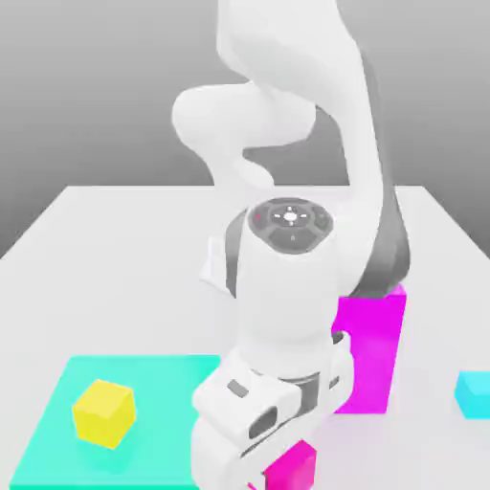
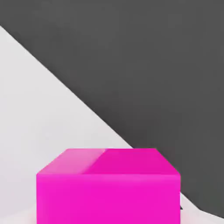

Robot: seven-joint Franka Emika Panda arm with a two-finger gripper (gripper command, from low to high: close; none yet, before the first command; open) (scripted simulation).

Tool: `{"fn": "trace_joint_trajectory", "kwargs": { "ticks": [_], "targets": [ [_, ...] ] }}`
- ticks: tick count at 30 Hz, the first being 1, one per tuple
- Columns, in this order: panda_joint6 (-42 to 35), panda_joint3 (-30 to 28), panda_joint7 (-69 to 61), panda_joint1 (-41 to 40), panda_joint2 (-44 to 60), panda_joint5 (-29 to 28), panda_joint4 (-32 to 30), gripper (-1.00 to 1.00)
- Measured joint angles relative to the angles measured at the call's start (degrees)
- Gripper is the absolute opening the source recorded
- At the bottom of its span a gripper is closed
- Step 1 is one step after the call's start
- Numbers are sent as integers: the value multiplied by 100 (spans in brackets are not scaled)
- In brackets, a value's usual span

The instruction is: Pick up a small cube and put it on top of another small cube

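While bent low | arm (image 1: pixel 287 287) over small magenta cube (image 1: pixel 292 469) | pincer closed

White tabletop (image 1: pixel 115 230), flat and matte, far edge straight against a plain grey backdrop (image 1: pixel 86 86) that grades darker toward the table. Light is soft and even, with faint shadows. Hand view: same white surface against dark grey.

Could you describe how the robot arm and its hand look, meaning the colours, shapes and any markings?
The arm has smooth, rounded, glossy white shells, with dark grey sections at the joints. One joint ends in a round dark grey cap with small pale markings and tiny red dots. The hand is a blockier white body with small grey inset patches. No loose cables can be seen.
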Motion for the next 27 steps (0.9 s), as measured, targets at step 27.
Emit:
{"fn": "trace_joint_trajectory", "kwargs": {
  "ticks": [27],
  "targets": [
    [-3498, 1409, 3980, 185, -5520, 152, -1939, -100]
  ]
}}
